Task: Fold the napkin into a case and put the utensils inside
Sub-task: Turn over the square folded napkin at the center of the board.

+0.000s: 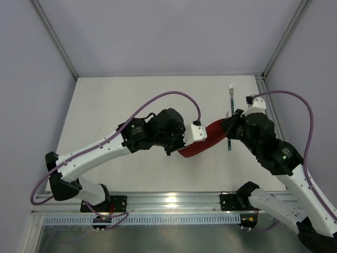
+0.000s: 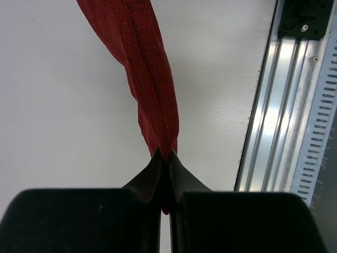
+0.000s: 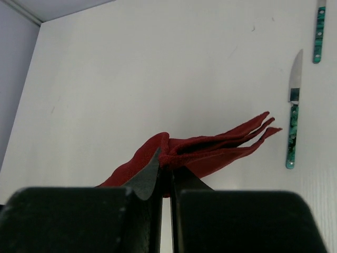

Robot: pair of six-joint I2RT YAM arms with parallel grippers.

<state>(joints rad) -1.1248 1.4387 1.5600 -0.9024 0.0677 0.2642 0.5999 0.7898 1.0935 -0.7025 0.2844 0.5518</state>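
I have both arms reaching inward, so the two claws point toward each other, near but apart. My left arm (image 1: 100, 150) runs up and to the right from its base. The left gripper (image 2: 164, 155) has its jaws pressed tight on one end of the napkin (image 2: 152, 79), which stretches straight ahead of the fingertips. My right arm (image 1: 287, 158) bends up and to the left. The right gripper (image 3: 166, 161) is clamped on the other end, with folds fanning ahead and to the right of its tips.

Top view high, looking down, both wrist views close and low, all sharing napkin (image 1: 199, 147)
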